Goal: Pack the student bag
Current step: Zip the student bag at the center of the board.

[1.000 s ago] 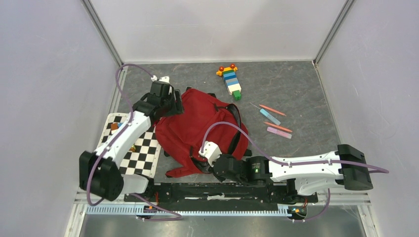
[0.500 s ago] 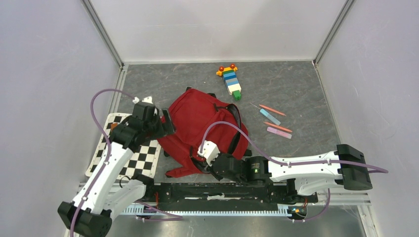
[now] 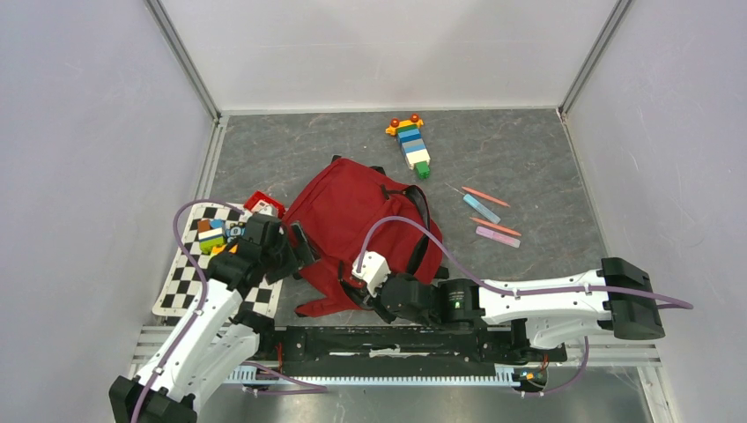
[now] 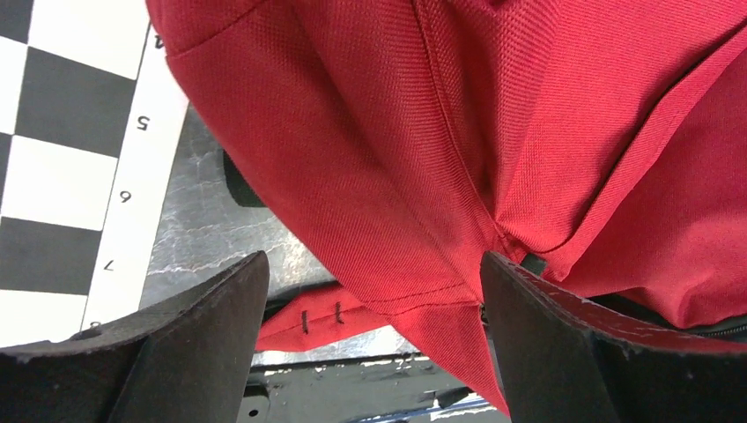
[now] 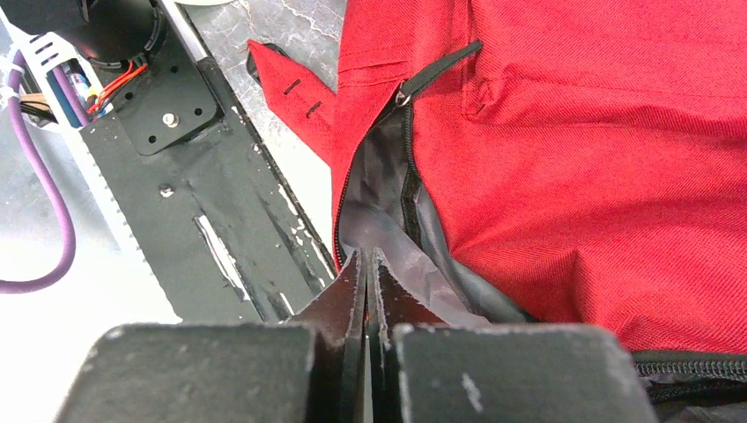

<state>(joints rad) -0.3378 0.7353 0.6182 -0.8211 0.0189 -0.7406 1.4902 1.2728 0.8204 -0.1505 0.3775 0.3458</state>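
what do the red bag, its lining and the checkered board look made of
The student bag: woven synthetic cloth, matte; visible twill weave and soft folds. Its lining: thin grey coated fabric, likely nylon; slight sheen, creases. The checkered board: flat printed sheet, maybe paper or card.

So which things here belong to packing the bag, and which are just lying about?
In the job: student bag; right gripper, shut on its opening; left gripper, open at its side.
Lying about: pens, block toy, chequered board, small red box.
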